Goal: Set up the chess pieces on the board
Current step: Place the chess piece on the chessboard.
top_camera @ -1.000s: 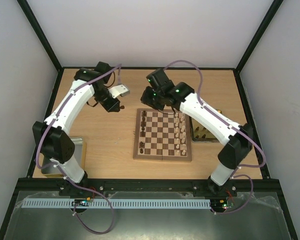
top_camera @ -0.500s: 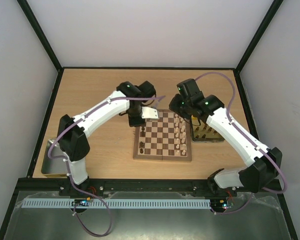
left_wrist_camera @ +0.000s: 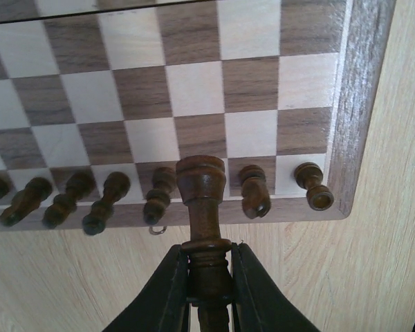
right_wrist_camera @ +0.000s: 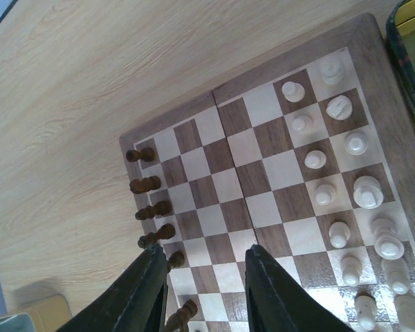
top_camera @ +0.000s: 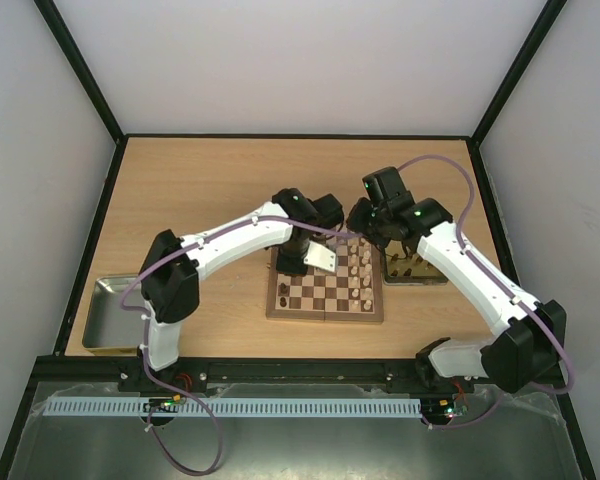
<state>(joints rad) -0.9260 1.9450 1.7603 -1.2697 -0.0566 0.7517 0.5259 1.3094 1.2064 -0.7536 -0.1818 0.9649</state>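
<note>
The setup looks a little past halfway. On the board (top_camera: 325,316), which lies in the middle of the table (top_camera: 200,190), the cream pieces (right_wrist_camera: 325,194) already fill most of 2 lines along the right side, standing upright. On the opposite side, 7 dark pieces (left_wrist_camera: 104,200) stand in 1 line along the border, with 1 gap in it. The next line inward on that side is bare. The left gripper (left_wrist_camera: 207,252) is clamped tight on the stem of a taller dark piece (left_wrist_camera: 200,187), held upright just over that gap. Its base is still in the air. The right gripper (right_wrist_camera: 204,250) hangs above the board with its fingers partly open and nothing between them. A yellow tray (top_camera: 417,281) sits just beside the board's right edge, and what it holds is too small to make out. By my reading, the held piece would complete the outer dark line. The whole second dark line is left to place, and perhaps a few cream ones.
</note>
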